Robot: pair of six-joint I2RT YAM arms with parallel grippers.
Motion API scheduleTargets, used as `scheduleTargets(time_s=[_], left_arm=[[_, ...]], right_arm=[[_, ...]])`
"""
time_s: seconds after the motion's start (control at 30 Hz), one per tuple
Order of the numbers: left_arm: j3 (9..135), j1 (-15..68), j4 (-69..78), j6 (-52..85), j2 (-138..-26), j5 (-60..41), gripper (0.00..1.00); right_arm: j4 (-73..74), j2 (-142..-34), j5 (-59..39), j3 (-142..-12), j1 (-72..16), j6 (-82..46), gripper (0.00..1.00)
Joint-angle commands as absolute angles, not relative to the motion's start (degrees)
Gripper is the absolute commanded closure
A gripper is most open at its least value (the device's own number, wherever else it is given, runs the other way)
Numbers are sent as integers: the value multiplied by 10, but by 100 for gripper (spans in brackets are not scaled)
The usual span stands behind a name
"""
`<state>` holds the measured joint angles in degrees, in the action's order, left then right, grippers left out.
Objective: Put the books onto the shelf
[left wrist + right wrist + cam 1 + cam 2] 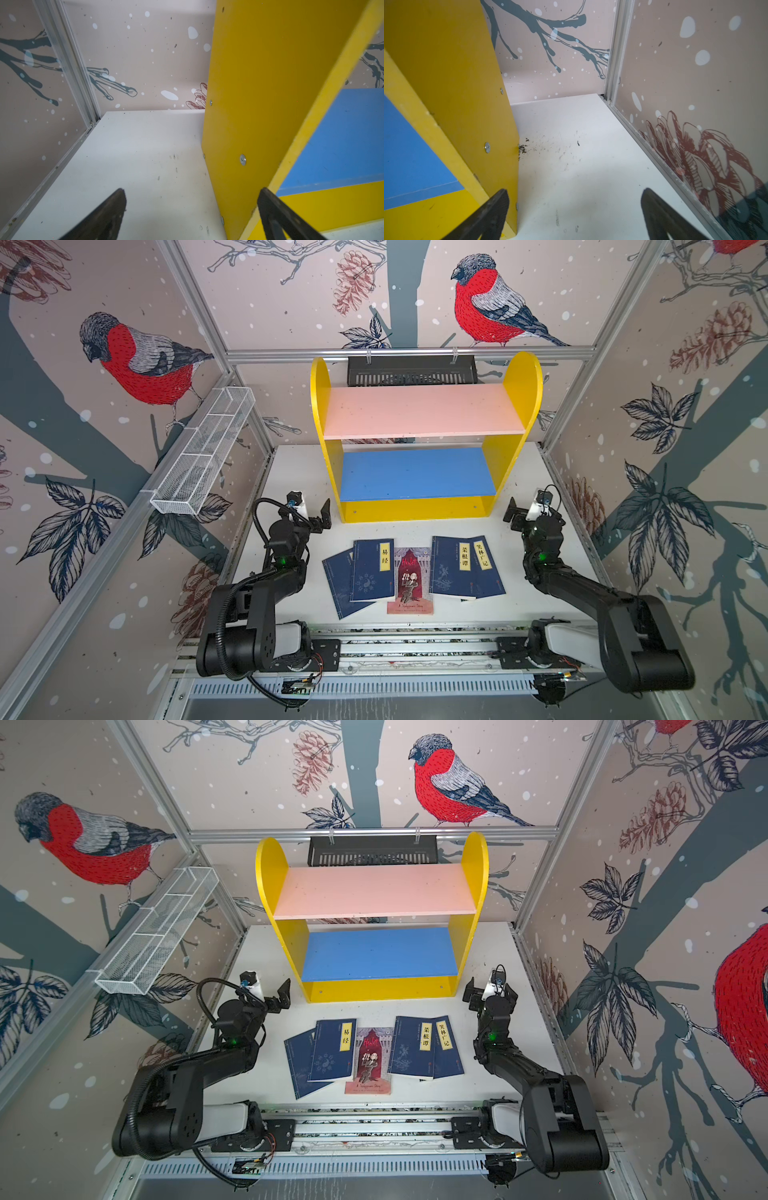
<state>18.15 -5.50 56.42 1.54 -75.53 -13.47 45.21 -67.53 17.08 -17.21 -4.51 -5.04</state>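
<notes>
Two black arms (582, 593) are reaching from the near rail (415, 645), the left gripper (192, 190) and right gripper (575, 190) both gaping wide, holding nothing, flanking the shelf (424, 410) of smooth yellow, pink and blue boards. Five thin paperbacks (372, 572) are lying overlapped on the white table (316, 614) between them: four navy, one red Hamlet cover (409, 585).

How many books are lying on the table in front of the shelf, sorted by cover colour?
Navy books: 4
Red-and-grey Hamlet book: 1
Total: 5
</notes>
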Motion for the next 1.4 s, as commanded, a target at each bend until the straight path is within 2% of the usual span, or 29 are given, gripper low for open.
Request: scheduleTargets(time_s=[0.0,0.13,0.27,0.43,0.57,0.7,1.0,1.17,1.37], left_arm=[[233,-60,411,38,-747,-148,1],[316,-61,226,29,-745,-176,1],[386,-61,75,22,-753,-161,2],[474,-61,-104,9,-774,-168,3],[540,-61,-228,16,-800,-167,4],[569,-63,-312,17,-818,-201,7],[578,-64,-370,20,-814,-278,11],[576,-64,-377,13,-805,-324,16],[549,-64,-361,15,-770,-373,16]], right_arm=[[286,-622,273,-194,-69,-116,0],[78,-563,286,-243,-105,-208,1],[-66,-506,286,-267,-154,-305,0],[-155,-428,270,-271,-225,-380,0],[-204,-407,217,-289,-276,-430,2],[-211,-425,174,-306,-356,-463,7],[-154,-548,130,-369,-569,-496,9],[-74,-609,47,-373,-595,-510,10],[0,-667,4,-378,-605,-523,14]])
